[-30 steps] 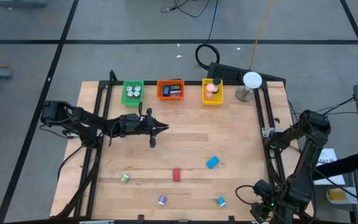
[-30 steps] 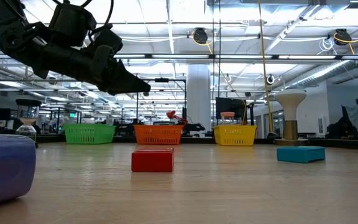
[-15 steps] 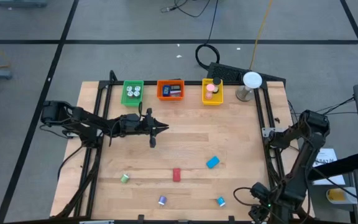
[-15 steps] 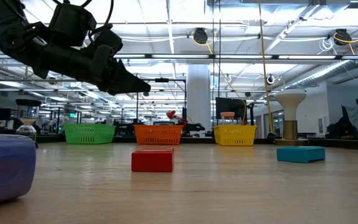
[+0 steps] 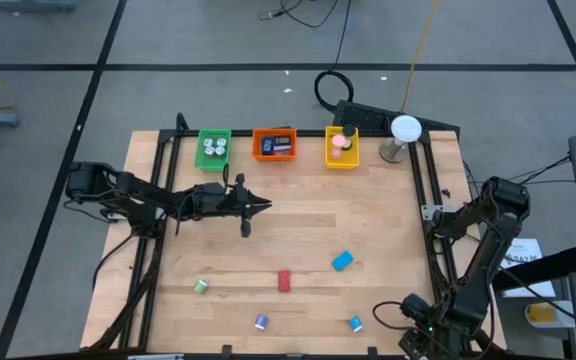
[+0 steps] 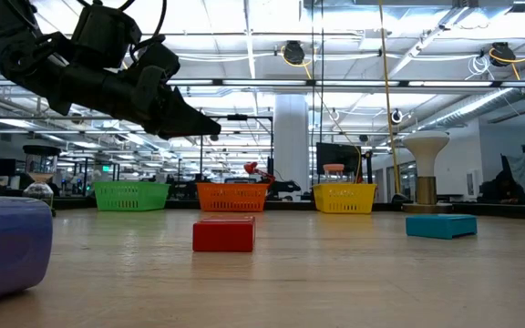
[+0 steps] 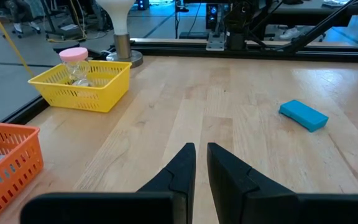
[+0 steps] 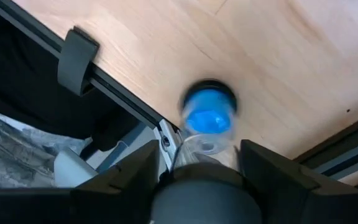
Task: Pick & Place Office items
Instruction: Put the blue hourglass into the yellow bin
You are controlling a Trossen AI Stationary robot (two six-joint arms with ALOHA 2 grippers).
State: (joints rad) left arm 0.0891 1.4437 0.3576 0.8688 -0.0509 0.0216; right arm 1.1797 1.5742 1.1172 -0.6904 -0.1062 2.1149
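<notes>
Several small office items lie on the wooden table: a blue block [image 5: 342, 261], a red block [image 5: 284, 281], a green roll [image 5: 200, 286], a purple roll [image 5: 260, 322] and a blue-topped roll [image 5: 355, 323]. My left gripper [image 5: 265, 207] hovers shut and empty above the table's middle left, and its fingers [image 7: 185, 163] point to the right. My right gripper [image 5: 408, 322] is low at the near right corner, open. A clear sand timer with blue sand [image 8: 209, 115] stands between its fingers.
At the far edge stand a green tray [image 5: 213, 149], an orange tray [image 5: 274, 145] and a yellow tray [image 5: 341, 147], each holding items. The white ball on a stand [image 5: 404, 135] is to their right. Black frame rails [image 8: 123, 93] run along the table's sides.
My right arm has crept slightly toward the near edge at the near right corner. The left arm and all the items have kept still.
</notes>
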